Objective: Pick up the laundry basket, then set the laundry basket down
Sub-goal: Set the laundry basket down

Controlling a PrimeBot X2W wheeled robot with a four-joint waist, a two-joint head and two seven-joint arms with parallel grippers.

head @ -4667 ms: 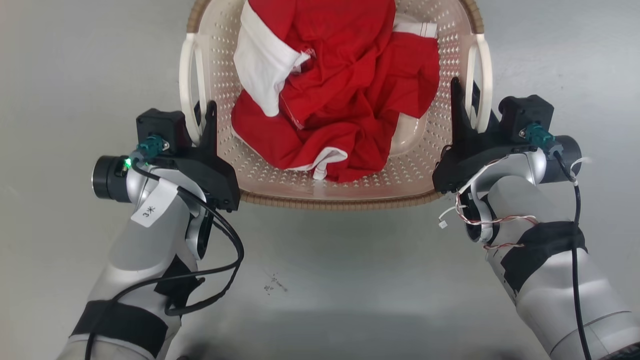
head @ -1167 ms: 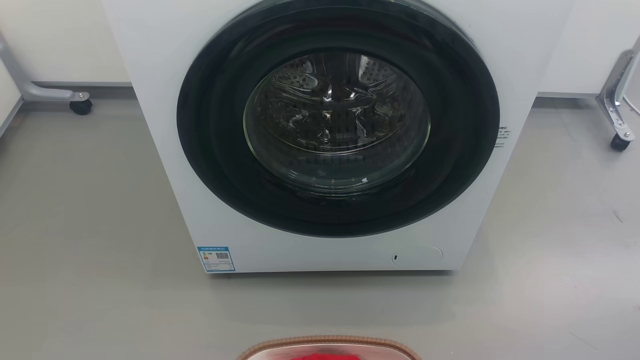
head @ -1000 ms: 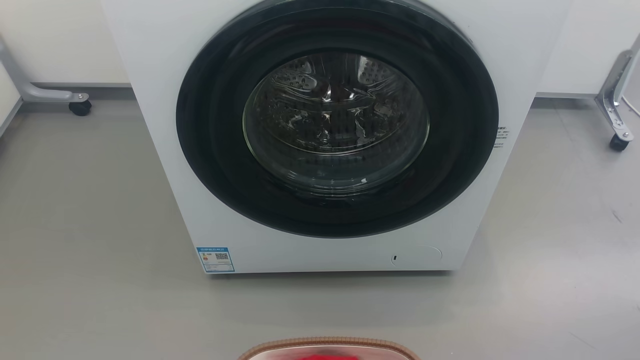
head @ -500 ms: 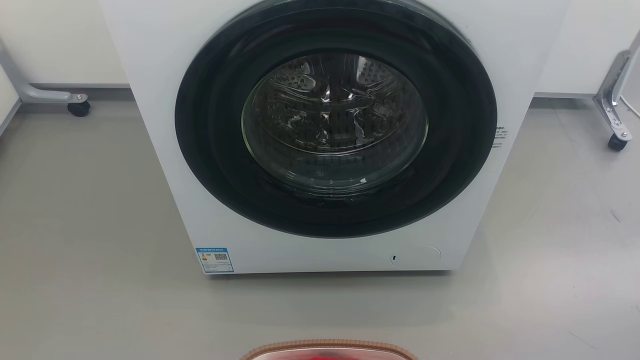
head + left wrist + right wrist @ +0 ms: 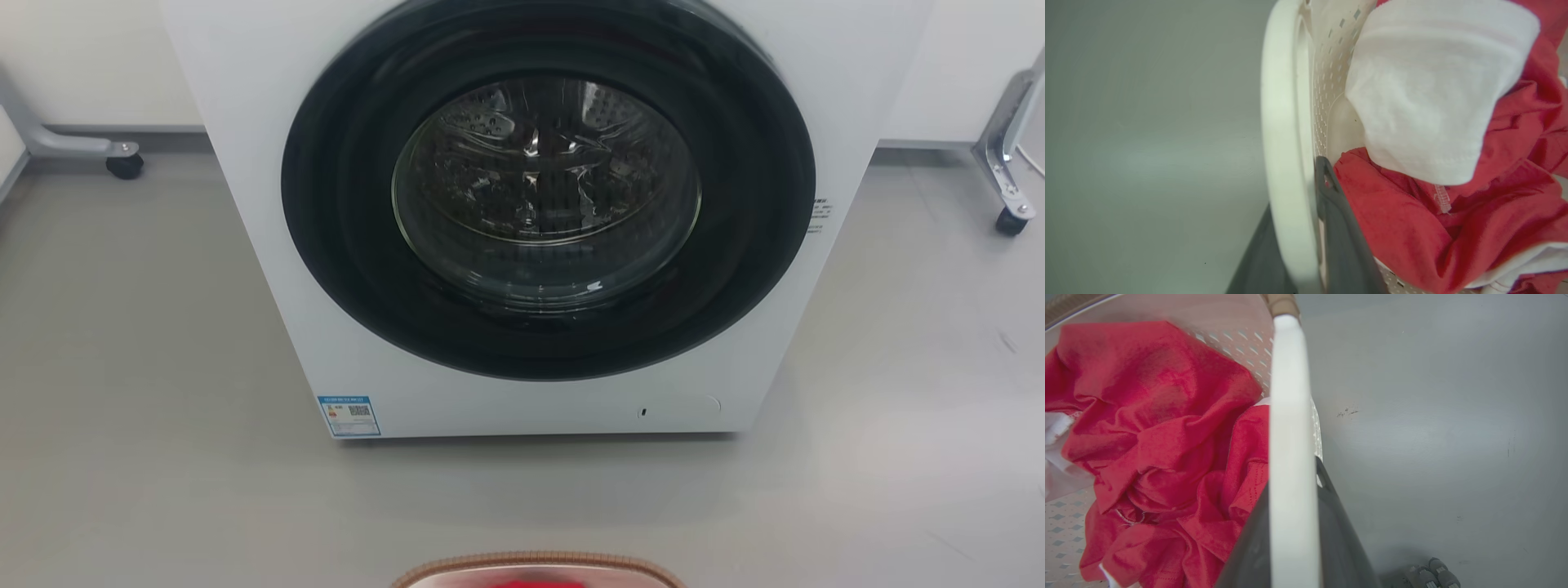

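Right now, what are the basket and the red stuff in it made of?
The laundry basket looks like smooth cream plastic: stiff walls, neat holes. Its brown rim looks woven, maybe moulded plastic. The red clothes look like soft matte cloth: crumpled, stitched hems.

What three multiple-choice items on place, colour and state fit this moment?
1. In the head view, the laundry basket shows:
A) at the bottom edge, before the washer
B) on top of a shelf
C) inside the drum
2. The clothing in the basket is:
A) blue and grey
B) black
C) red and white
3. The left gripper is:
A) open above bare floor
B) shut on the basket's white handle
C) pinching the cloth
Answers: A, its brown rim lies below the washer's front; C, both wrist views show red and white cloth; B, the handle runs between its dark fingers.
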